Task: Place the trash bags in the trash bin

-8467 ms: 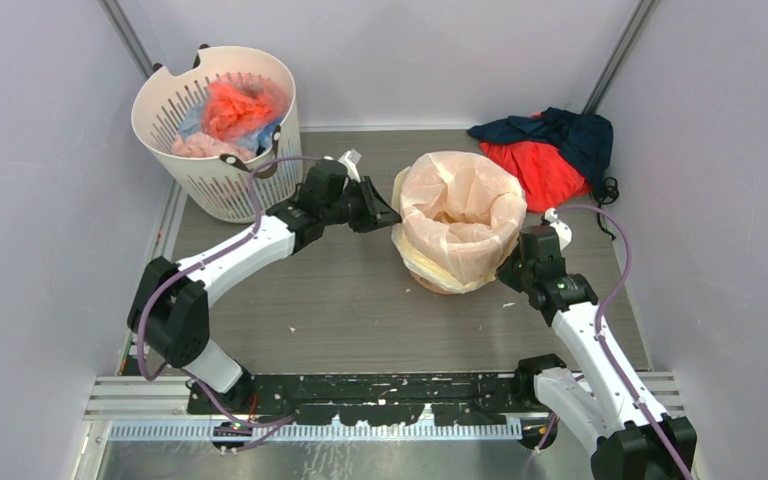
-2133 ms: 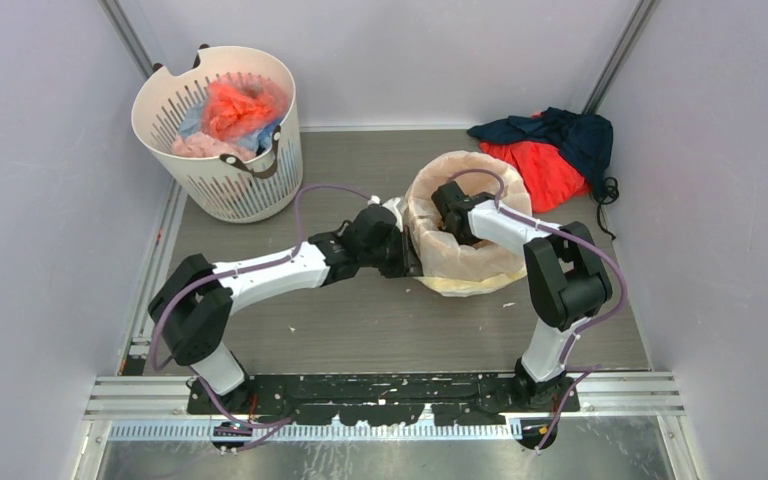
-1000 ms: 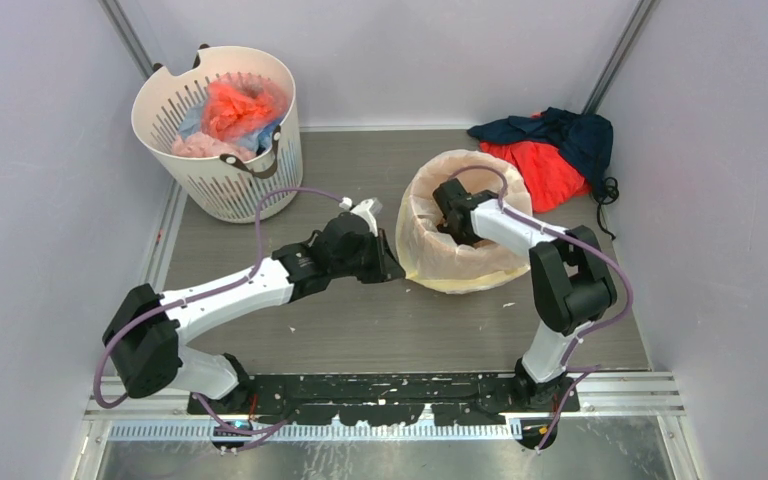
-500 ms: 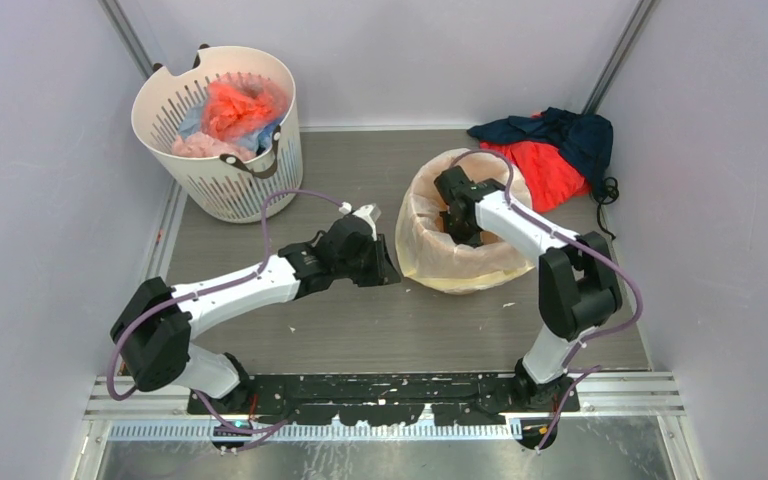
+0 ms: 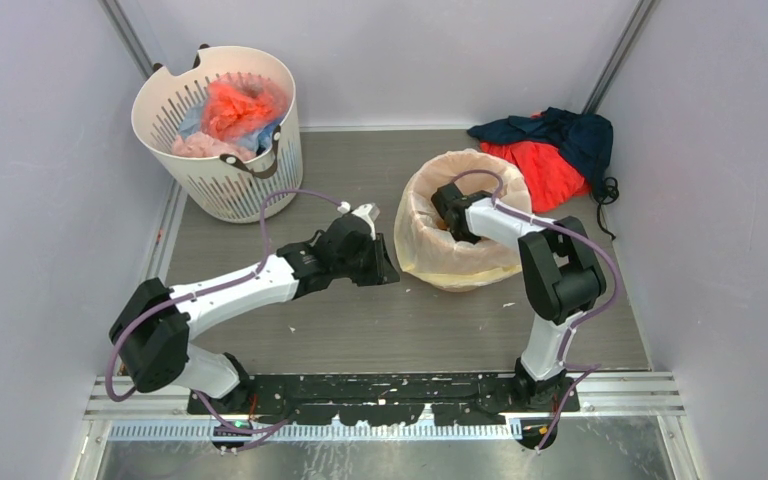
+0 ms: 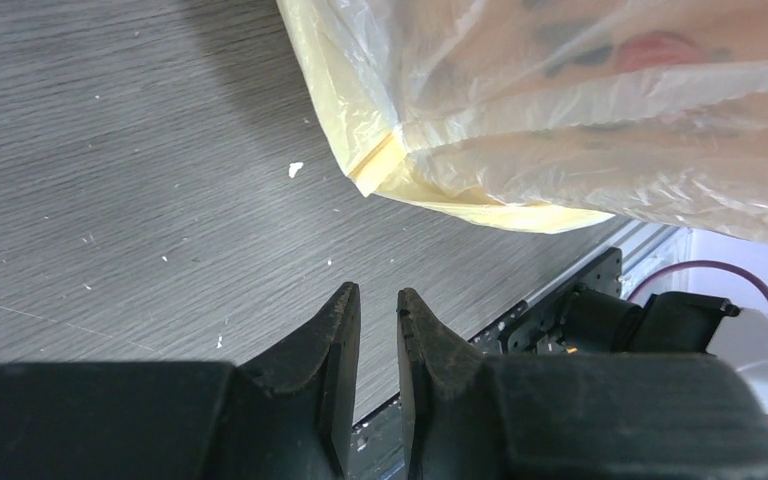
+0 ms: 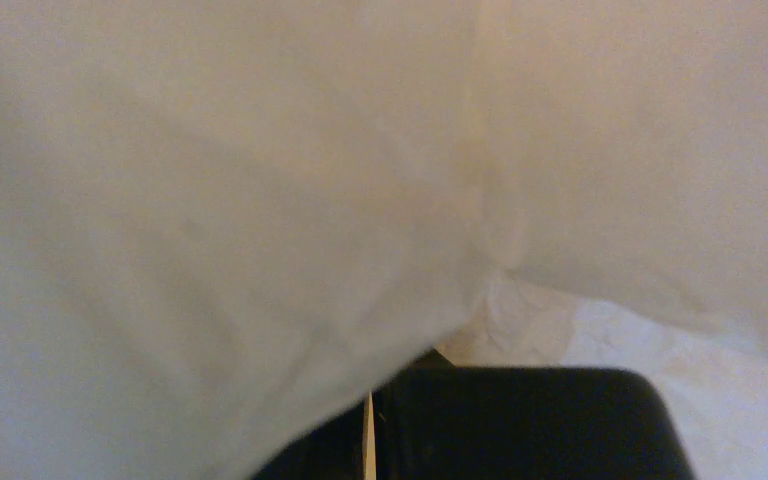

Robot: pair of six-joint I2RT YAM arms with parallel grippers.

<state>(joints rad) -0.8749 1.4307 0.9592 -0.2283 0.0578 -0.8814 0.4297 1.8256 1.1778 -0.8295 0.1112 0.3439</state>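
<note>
Top external view: the trash bag (image 5: pixel 457 255) is pulled over the trash bin (image 5: pixel 465 284) like a liner. Its mouth faces up and is stretched round the rim, and its long axis runs vertically down the bucket's wall. The bin stands upright right of the table's (image 5: pixel 360 325) middle, and its orange shows only dimly through the wrinkled film. In the left wrist view, the bag's lower edge ends in a doubled yellow fold (image 6: pixel 375 165) just above the tabletop, and a red print shows blurred behind the plastic.

The right gripper (image 5: pixel 448 224) reaches down into the lined bin, its fingertips hidden below the rim. The right wrist camera is almost wholly filled with pale film. At the bottom edge the dark jaws look pressed together with a thin pale line between them; whether film is caught there I cannot tell.

The left gripper (image 6: pixel 375 295) hovers low over the table just left of the bin. Its jaws stand slightly apart with nothing between them, clear of the plastic.

A white slotted basket (image 5: pixel 222 180) stands at the far left and a red and navy cloth heap (image 5: pixel 550 150) lies at the far right.
</note>
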